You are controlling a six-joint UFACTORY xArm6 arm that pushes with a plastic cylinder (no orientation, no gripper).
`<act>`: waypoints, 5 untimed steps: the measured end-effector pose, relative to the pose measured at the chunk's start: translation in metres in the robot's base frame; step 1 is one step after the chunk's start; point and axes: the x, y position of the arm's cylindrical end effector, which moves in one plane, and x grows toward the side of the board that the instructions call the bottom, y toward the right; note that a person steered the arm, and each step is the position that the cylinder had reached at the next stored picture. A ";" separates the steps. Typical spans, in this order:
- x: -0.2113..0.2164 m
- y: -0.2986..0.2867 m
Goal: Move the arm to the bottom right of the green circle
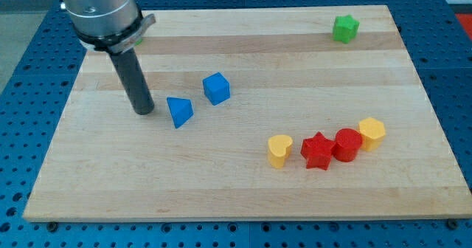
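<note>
My tip (pixel 144 112) rests on the wooden board at the view's left, just left of a blue triangle block (pixel 179 111). The only green block in full view is a green star-like block (pixel 344 28) near the view's top right corner, far from my tip. The round green block shows only in part, behind the arm at the top left. The rod rises from the tip to the arm's grey body at the view's top left, which may hide part of the board there.
A blue cube (pixel 216 88) lies right of the triangle. At the lower right lie a yellow heart (pixel 279 150), a red star (pixel 318 150), a red cylinder (pixel 346 144) and a yellow hexagon block (pixel 372 132), close together in a row.
</note>
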 end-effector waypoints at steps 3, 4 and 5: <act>-0.084 0.032; -0.093 0.032; -0.102 0.033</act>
